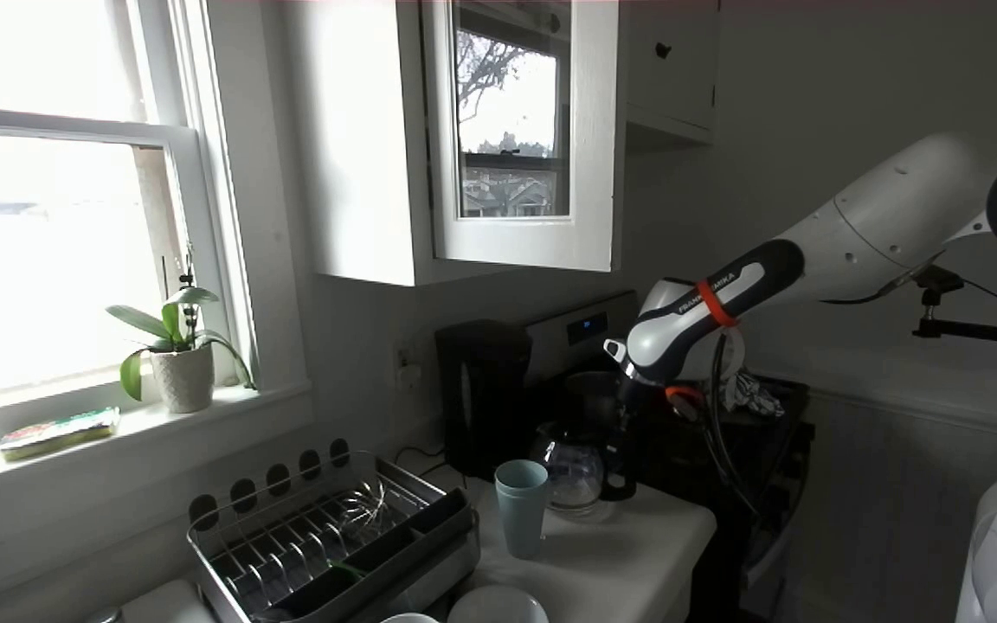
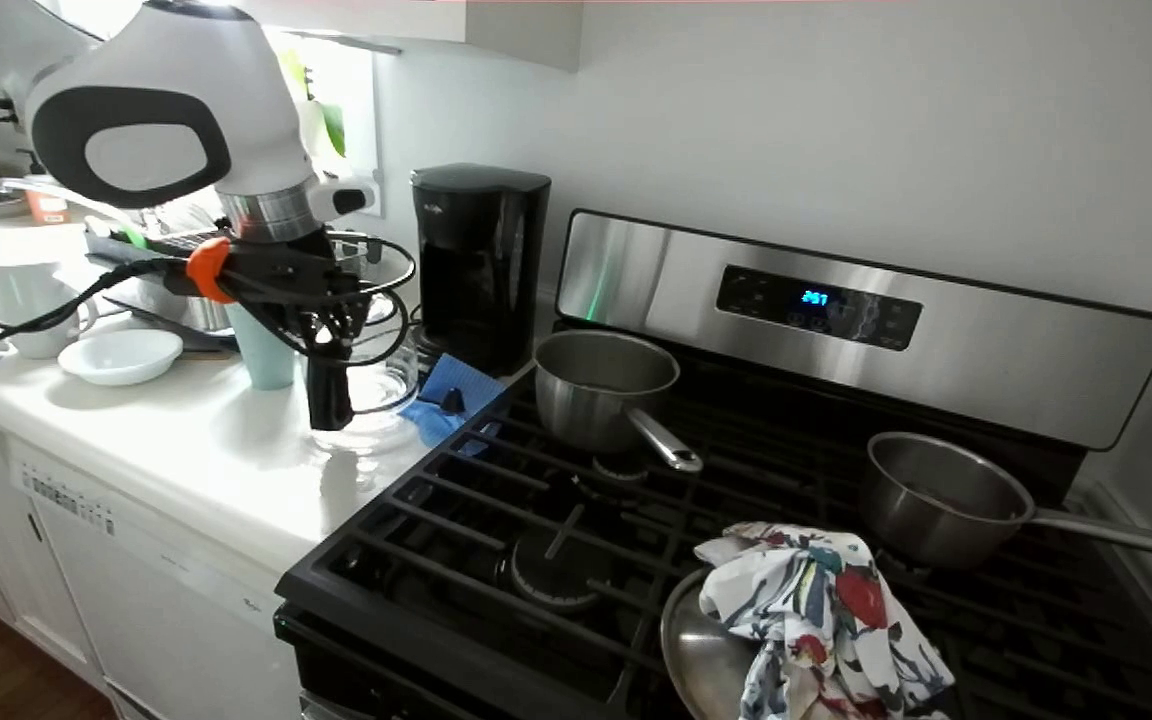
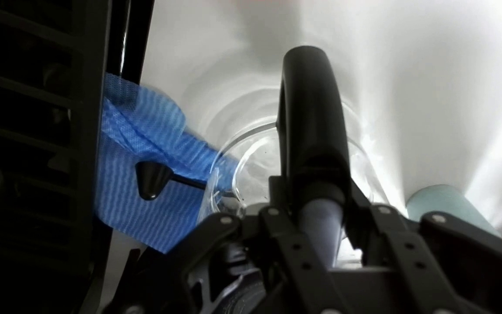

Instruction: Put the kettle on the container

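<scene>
The kettle is a clear glass pot with a black handle and stands out in both exterior views (image 1: pixel 575 476) (image 2: pixel 388 378). In the wrist view its glass body (image 3: pixel 255 163) lies under the black handle. My gripper (image 3: pixel 314 189) has its fingers closed on both sides of that handle, near the top. The gripper also shows in both exterior views (image 1: pixel 627 414) (image 2: pixel 331 345). The kettle is over the white counter; I cannot tell whether its base touches it. A black coffee maker (image 1: pixel 485 407) (image 2: pixel 481 265) stands behind it. Which thing is the container I cannot tell.
A pale blue-green cup (image 1: pixel 523 510) (image 2: pixel 264 350) stands close beside the kettle. A blue cloth (image 2: pixel 456 390) (image 3: pixel 146 213) with a black-tipped object lies by the stove edge. A dish rack (image 1: pixel 429 562), a white bowl (image 2: pixel 121 357) and stove pots (image 2: pixel 596 400) are around.
</scene>
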Robot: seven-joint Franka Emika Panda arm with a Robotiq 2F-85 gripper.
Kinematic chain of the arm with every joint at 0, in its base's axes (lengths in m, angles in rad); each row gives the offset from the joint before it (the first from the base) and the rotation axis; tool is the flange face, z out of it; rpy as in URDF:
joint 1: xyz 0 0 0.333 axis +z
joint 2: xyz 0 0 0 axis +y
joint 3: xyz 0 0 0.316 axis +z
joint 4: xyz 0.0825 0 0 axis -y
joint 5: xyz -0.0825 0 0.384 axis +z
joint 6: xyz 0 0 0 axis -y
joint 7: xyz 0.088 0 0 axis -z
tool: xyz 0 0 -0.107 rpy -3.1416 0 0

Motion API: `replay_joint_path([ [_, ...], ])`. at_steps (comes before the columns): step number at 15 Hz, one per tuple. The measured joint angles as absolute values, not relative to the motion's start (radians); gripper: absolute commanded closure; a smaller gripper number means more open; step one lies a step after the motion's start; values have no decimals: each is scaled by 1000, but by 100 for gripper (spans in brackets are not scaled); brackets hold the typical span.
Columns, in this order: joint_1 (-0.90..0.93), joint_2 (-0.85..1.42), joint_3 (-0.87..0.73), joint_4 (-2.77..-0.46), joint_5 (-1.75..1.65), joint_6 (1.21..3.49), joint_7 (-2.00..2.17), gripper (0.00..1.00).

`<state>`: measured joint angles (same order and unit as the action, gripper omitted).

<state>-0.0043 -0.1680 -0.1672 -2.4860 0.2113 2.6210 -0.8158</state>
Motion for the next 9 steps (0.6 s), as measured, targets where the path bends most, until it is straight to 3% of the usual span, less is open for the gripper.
replay_joint_path([
  [9,-4,-193,-175,-2481,239,2640,-821,92],
])
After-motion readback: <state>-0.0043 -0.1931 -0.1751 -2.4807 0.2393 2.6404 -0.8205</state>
